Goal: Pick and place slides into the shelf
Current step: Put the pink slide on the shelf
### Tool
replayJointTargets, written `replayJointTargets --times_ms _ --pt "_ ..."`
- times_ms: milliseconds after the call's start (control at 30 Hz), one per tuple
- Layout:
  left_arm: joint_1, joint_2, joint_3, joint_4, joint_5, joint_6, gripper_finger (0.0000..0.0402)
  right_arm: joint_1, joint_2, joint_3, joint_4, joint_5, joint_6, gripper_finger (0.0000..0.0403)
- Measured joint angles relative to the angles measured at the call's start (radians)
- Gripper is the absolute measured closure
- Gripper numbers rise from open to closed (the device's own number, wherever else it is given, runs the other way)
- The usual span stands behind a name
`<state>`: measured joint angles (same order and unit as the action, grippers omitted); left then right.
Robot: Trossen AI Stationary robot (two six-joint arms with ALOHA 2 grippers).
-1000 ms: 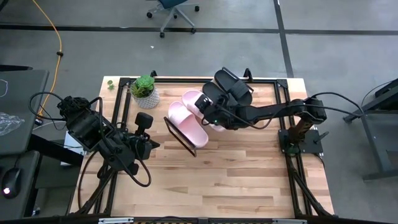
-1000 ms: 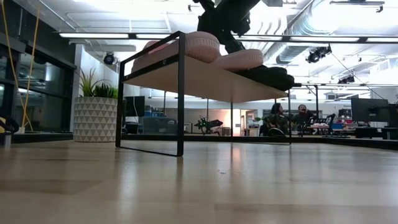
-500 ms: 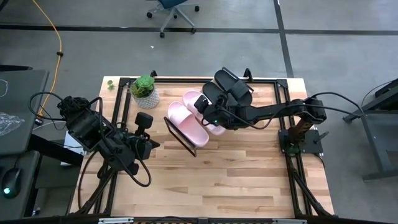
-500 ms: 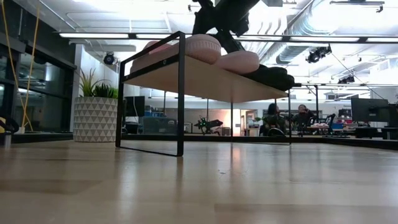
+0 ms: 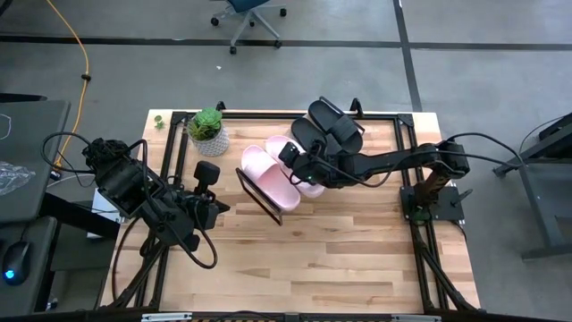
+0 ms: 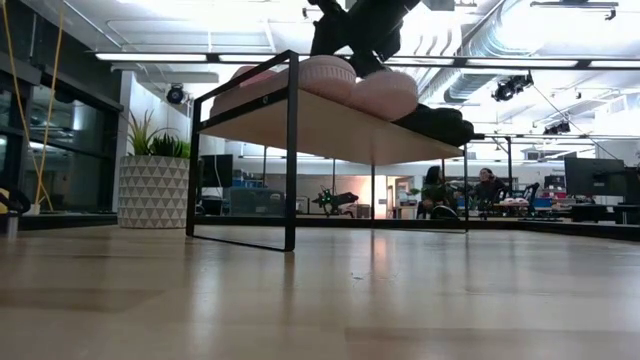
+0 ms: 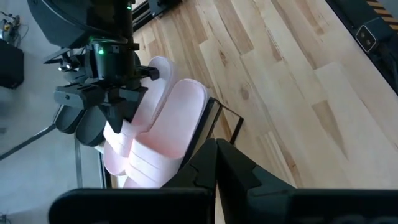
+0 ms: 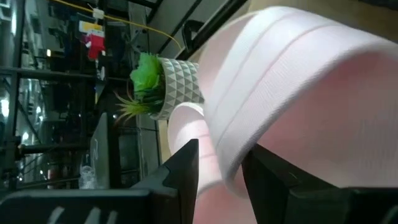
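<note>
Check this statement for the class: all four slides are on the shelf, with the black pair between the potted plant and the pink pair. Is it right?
Not quite. In the high view the pink pair lies between the potted plant and the black pair, not the other way round. All four slides are indeed on the shelf.

Open-plan office lab, exposed ceiling ducts, strip lights, seated people, rolling chair
</note>
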<state>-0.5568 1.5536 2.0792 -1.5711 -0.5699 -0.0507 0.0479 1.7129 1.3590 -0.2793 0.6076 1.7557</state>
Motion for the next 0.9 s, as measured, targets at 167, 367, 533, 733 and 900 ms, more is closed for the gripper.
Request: replayJointTargets --times_ms 167,367,533,733,900 --pt "0.000 0.000 0.000 0.000 -0.011 0.007 0.0401 -0.003 -0.001 0.000 -0.002 -0.039 -0.001 0.0293" --pt "0.000 0.000 0.000 0.000 -0.021 0.022 0.0401 -0.003 -0.026 0.000 -0.046 -0.050 0.000 0.0293" --pt "0.000 0.000 0.000 0.000 -0.021 0.028 0.0401 -0.001 -0.079 0.000 -0.124 -0.027 -0.002 0.0293" --pt "0.000 0.000 0.000 0.000 -0.021 0.028 0.0401 0.024 -0.145 0.001 -0.125 -0.033 -0.084 0.0293" --pt "0.000 0.000 0.000 0.000 -0.018 0.028 0.0401 0.096 -0.221 0.001 -0.139 -0.070 -0.291 0.0293"
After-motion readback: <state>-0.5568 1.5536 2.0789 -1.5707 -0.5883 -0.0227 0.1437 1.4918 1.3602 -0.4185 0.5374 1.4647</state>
